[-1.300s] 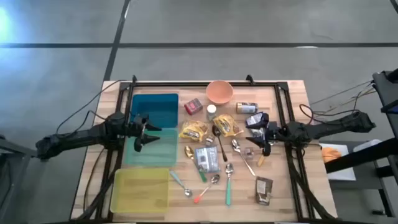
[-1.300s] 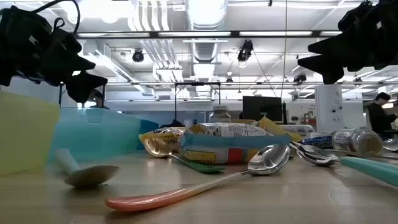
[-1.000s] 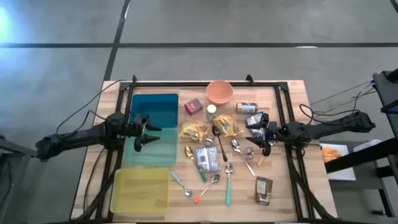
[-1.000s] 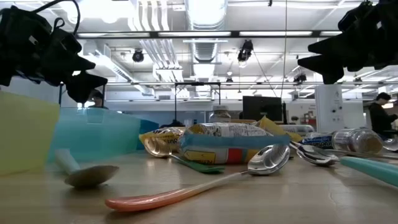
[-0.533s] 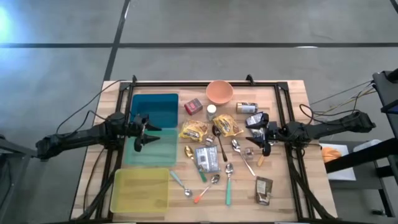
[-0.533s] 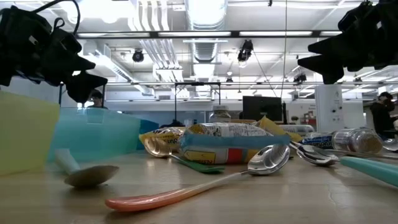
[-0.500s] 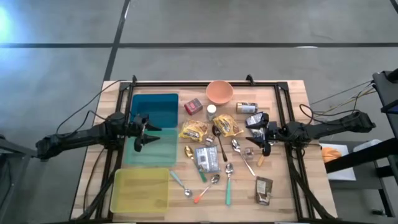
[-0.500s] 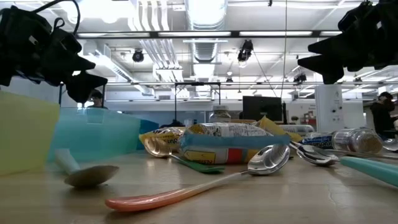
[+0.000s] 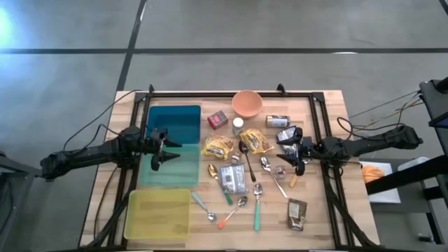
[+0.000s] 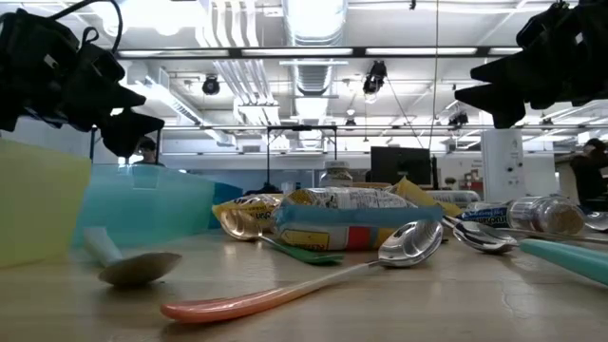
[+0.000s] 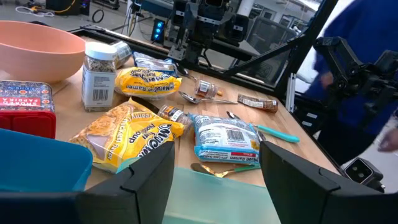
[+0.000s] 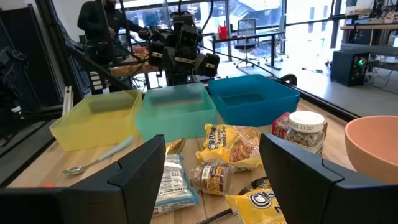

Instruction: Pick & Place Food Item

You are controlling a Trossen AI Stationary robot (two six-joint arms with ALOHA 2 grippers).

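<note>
Food items lie in the middle of the wooden table: two yellow snack bags (image 9: 218, 147) (image 9: 256, 141), a blue-and-white packet (image 9: 232, 178), a white spice jar (image 9: 239, 124), a red tin (image 9: 218, 120) and a brown bar (image 9: 297, 213). My left gripper (image 9: 164, 150) hovers open above the teal bin (image 9: 178, 171), pointing toward the food, with nothing between its fingers (image 11: 143, 180). My right gripper (image 9: 288, 155) hovers open at the right of the pile, above a silver-and-blue packet; its fingers (image 12: 143, 171) hold nothing.
A blue bin (image 9: 173, 120), the teal bin and a yellow bin (image 9: 157, 213) stand in a row along the table's left side. A pink bowl (image 9: 247, 103) sits at the far edge. Several spoons (image 9: 257, 203) lie scattered toward the near edge. A black frame rims the table.
</note>
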